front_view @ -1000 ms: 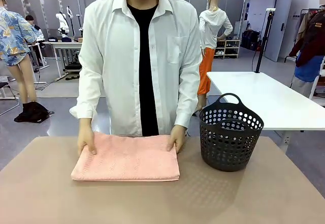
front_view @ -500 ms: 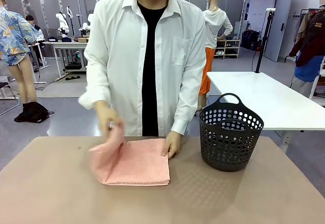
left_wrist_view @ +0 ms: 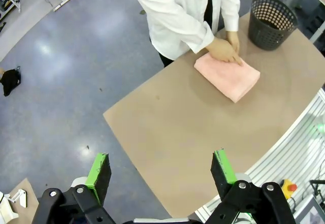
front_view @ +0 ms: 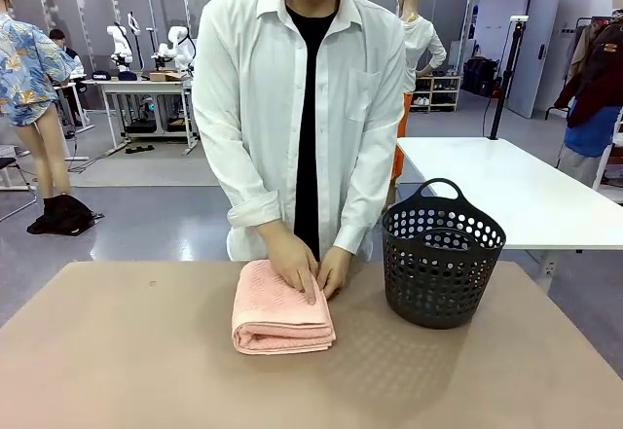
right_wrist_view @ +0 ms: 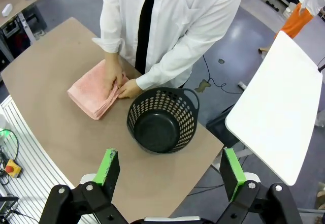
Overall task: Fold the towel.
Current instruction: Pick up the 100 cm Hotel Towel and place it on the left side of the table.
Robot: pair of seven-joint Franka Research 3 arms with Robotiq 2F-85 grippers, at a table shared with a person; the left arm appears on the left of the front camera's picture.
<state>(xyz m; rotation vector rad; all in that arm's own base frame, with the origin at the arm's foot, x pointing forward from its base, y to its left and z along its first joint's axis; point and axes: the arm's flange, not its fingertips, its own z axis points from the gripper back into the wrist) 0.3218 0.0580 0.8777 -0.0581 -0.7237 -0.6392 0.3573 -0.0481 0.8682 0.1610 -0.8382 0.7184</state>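
Note:
The salmon-pink towel (front_view: 280,310) lies folded into a small thick stack on the brown table, just left of the basket. It also appears from above as the towel (left_wrist_view: 227,73) and the towel (right_wrist_view: 93,95). A person in a white shirt stands at the far side and presses both hands (front_view: 304,271) onto the stack's far edge. My left gripper (left_wrist_view: 161,169) hangs open high above the table's left end, nothing between its fingers. High over the basket side, my right gripper (right_wrist_view: 171,171) is open and holds nothing.
A dark perforated basket (front_view: 442,254) with a handle stands empty right of the towel. The brown table (front_view: 127,371) has bare room in front and to the left. A white table (front_view: 506,191) stands behind at the right.
The person has folded the towel's left half over to the right, turning a wide flat rectangle into a compact stack, and now has both hands on it. Neither gripper changed.

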